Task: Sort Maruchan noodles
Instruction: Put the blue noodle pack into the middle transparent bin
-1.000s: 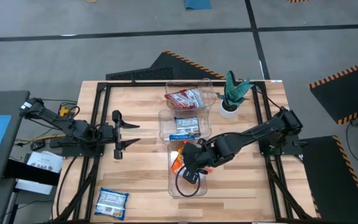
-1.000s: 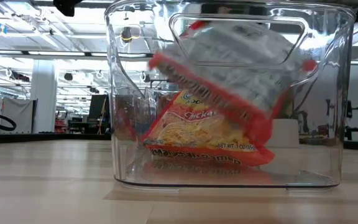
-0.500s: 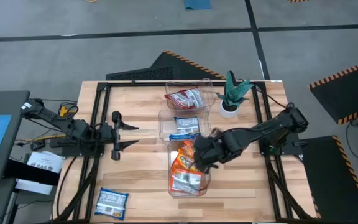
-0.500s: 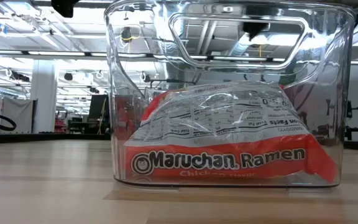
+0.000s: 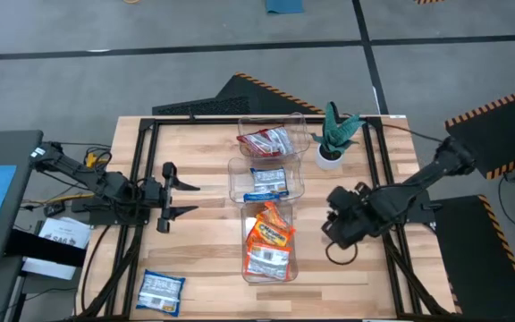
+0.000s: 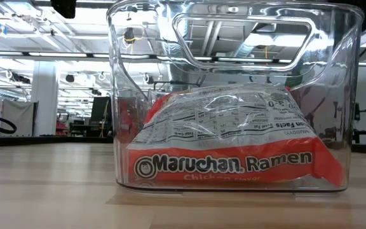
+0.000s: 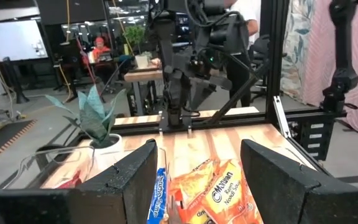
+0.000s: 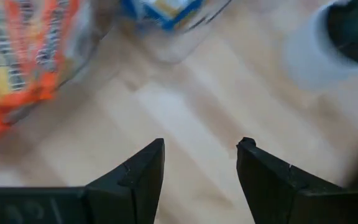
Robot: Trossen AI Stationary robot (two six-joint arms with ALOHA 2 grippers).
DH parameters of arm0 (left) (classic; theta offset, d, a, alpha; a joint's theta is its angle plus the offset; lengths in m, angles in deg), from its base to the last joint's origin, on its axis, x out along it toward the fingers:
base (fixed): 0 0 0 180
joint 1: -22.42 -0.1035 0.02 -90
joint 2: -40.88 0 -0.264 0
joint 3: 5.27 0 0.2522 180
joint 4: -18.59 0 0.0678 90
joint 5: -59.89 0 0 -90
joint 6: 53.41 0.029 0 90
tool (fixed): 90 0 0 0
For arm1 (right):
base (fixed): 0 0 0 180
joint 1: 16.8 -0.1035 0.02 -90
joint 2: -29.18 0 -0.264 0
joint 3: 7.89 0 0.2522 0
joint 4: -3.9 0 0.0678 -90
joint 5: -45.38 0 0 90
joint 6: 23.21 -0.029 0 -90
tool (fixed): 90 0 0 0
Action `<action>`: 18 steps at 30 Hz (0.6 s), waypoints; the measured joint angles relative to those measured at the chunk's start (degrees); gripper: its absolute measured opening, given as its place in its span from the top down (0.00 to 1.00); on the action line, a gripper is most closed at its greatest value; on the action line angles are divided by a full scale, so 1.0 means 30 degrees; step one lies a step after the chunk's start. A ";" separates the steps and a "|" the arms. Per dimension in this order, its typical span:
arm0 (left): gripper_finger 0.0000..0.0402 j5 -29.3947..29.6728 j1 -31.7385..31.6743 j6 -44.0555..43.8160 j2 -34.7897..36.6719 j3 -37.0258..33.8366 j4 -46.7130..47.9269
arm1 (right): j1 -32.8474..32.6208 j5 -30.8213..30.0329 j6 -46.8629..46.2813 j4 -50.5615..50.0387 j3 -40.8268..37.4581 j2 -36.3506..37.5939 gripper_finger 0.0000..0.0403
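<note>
This is a robotics lab or industrial test hall. The wooden counter (image 5: 195,268) sits inside a black metal frame (image 5: 141,179) on a bare grey concrete floor (image 5: 105,72) marked with dark lines and orange-and-black hazard stripes (image 5: 499,103). The level view across the counter shows a large open hall with white pillars (image 6: 43,95), ceiling light strips (image 6: 18,32) and exposed ducting. The left wrist view shows more workbenches (image 7: 145,74), a wall screen (image 7: 14,37), loose cables and a person seated far off (image 7: 98,46).
</note>
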 joint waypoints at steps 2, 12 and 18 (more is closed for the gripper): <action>0.46 -0.0026 0.0000 -0.0043 -0.0020 0.0000 0.0043 | -0.0260 0.0036 0.0514 0.3282 -0.2036 0.1425 0.46; 0.46 -0.0044 0.0000 -0.0029 -0.0015 0.0000 -0.0110 | 0.2328 -0.0248 1.4551 2.4448 -0.9624 0.3892 0.46; 0.46 -0.0015 -0.0011 0.0607 -0.0044 -0.0401 -0.0602 | 0.3940 -0.0180 2.1595 3.2607 -1.1119 0.3899 0.46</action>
